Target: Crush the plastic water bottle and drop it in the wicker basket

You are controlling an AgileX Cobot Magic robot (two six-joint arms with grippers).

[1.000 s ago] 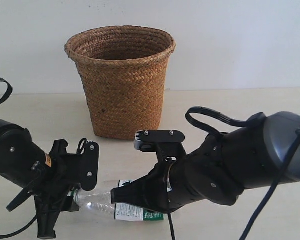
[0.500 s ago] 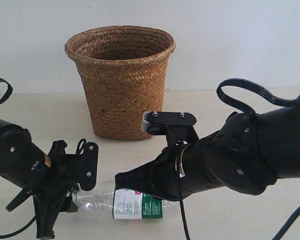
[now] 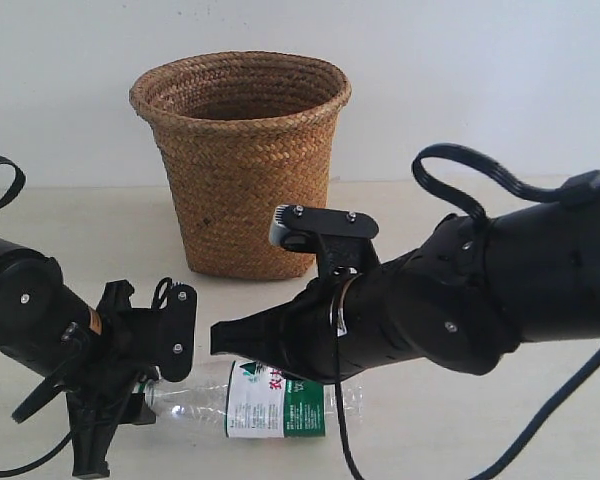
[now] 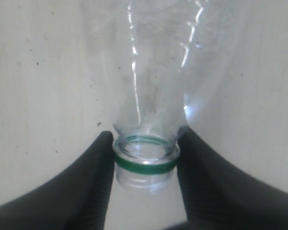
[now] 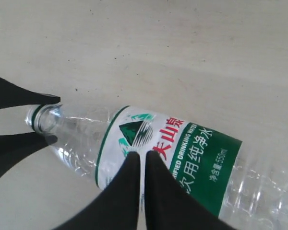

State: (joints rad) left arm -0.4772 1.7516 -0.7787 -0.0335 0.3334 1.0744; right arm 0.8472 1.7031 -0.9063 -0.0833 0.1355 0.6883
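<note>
The plastic water bottle [image 3: 276, 403] lies on its side on the table, uncapped, its green-and-white label facing up. My left gripper [image 3: 143, 396] is shut on the bottle's neck; in the left wrist view both fingers of the left gripper [image 4: 145, 159] press against the green ring of the bottle [image 4: 153, 72]. My right gripper [image 3: 220, 338] hovers just above the label, shut with nothing between its fingers. In the right wrist view the right gripper [image 5: 141, 156] points at the bottle [image 5: 192, 153] label. The wicker basket [image 3: 242, 160] stands upright behind them.
The pale table [image 3: 100, 240] runs back to a white wall. The left gripper's black fingers [image 5: 24, 98] show at the bottle mouth in the right wrist view. The right arm's bulky body [image 3: 500, 290] and its cable loop fill the right side.
My right gripper has lifted off the bottle and shifted up and left. The bottle's label has come into clearer view. The left gripper has stayed on the neck.
</note>
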